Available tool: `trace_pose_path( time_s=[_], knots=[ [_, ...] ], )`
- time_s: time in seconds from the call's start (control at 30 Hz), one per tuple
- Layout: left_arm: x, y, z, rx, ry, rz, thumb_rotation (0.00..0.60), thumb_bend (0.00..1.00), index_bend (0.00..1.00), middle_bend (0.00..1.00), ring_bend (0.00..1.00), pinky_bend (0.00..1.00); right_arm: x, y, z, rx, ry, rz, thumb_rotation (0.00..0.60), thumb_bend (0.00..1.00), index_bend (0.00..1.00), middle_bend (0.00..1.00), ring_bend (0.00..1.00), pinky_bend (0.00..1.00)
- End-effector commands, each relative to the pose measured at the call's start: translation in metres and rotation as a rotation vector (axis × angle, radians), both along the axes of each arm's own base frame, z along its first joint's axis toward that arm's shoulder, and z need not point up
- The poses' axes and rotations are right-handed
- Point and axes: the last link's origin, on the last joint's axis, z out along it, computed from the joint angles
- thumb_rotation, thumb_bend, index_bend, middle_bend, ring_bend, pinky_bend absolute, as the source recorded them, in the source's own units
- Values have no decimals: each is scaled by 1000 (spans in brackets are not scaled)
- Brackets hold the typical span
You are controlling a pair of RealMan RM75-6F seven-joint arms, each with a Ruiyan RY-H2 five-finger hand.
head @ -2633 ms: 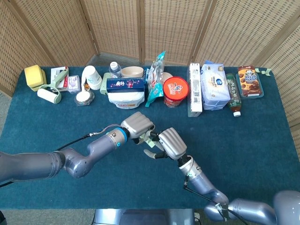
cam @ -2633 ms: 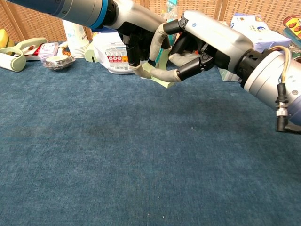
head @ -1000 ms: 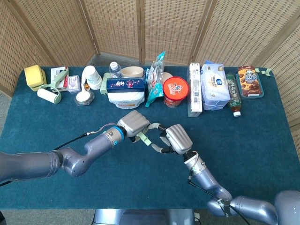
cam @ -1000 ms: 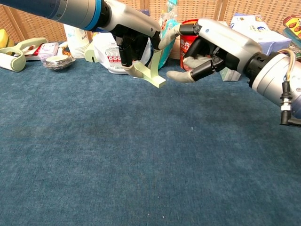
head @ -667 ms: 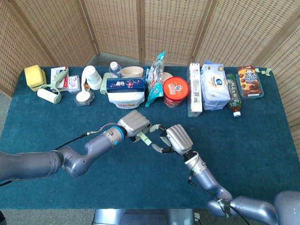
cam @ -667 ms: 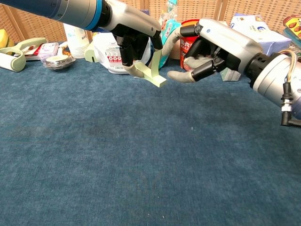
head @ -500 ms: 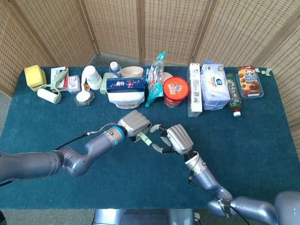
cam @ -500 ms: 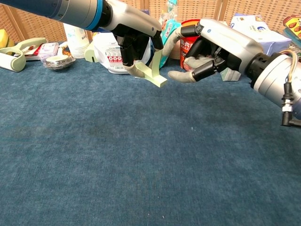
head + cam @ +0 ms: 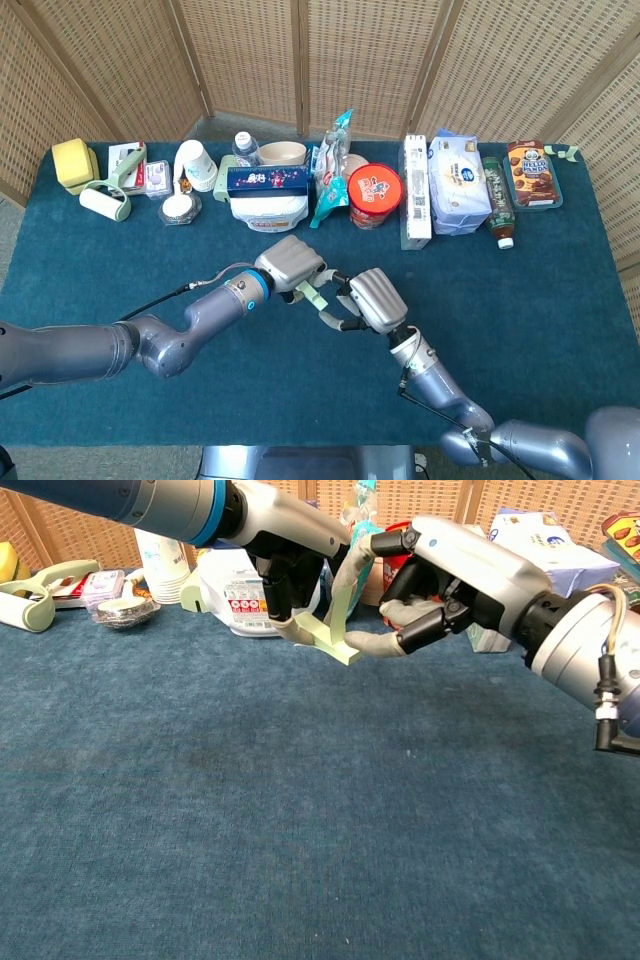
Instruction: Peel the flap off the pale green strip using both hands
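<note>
Holding the pale green strip (image 9: pixel 325 635) up off the surface (image 9: pixel 300 830) in my left robot hand (image 9: pixel 285 555), I keep it in the air between my two arms so that both sides of it can be reached. My left robot hand's fingers are closed around the strip's near end, with the free end sticking out toward my right robot hand (image 9: pixel 440 575), which is what gives that hand something to work on. The flap (image 9: pixel 345 585) stands up from the strip's outer end, rising almost straight, and my right robot hand has come in against it: in the chest view a fingertip sits at the strip's end and another finger reaches over by the top of the flap. I judge it is pinching the flap, though the contact is partly hidden and I cannot be sure the pinch is firm. Seen from the head view, the two robot hands meet near the middle of the surface, in front of the row of packets and tubs at the back, well apart from them, so nothing there gets knocked. I judge that the peel is under way but not finished, since the flap remains joined at its base.
</note>
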Motion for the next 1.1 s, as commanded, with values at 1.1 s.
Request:
trace_pose_path(
  time_s=[1.1],
  knots=[
    [1,-3,0,-10,-3,-2,600,375,611,1000,1000,1000,7,3,-3,5,-19,20,600,325,574,1000,992,822]
  ],
)
